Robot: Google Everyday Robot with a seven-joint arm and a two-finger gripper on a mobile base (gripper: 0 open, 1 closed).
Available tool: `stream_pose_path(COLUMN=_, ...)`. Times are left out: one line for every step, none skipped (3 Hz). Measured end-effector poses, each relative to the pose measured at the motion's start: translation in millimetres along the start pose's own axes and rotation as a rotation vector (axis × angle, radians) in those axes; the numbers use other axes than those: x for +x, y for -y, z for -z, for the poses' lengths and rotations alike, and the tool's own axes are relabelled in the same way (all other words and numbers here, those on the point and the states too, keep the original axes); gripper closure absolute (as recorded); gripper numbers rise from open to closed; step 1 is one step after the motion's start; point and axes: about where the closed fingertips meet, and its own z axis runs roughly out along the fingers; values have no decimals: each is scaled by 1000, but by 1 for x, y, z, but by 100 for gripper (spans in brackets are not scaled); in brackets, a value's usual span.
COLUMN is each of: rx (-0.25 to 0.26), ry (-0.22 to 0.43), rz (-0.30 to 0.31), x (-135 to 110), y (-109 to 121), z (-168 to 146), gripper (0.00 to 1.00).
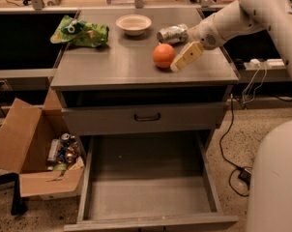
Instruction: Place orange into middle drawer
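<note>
The orange (pixel 163 55) sits on the grey cabinet top (pixel 112 64), right of centre. My gripper (pixel 181 61) comes in from the right on a white arm and is right beside the orange's right side, low over the top; I cannot tell if it touches. The middle drawer (pixel 146 187) is pulled out at the bottom of the view, its flat grey tray bare. Above it is a closed drawer front with a small black handle (pixel 147 117).
A crushed silver can (pixel 172 34) lies just behind the orange. A cream bowl (pixel 133 24) and a green chip bag (pixel 80 32) sit at the back of the top. An open cardboard box (pixel 37 153) of cans stands left of the drawer. Cables (pixel 233 144) run along the floor at the right.
</note>
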Motion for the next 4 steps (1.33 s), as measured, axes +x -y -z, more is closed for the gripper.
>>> stream_pose_path(rx=-28, ry=24, rz=-11, x=-5, y=6, z=-19, gripper=0)
stream_pose_path(rx=-52, ry=38, rz=-21, x=-9, y=9, z=-34, gripper=0)
stream_pose_path(rx=-73, ry=43, rz=-23, x=-14, y=9, z=-47, gripper=18)
stream_pose_path(rx=-95, ry=44, rz=-17, x=-19, y=5, z=-58, gripper=43)
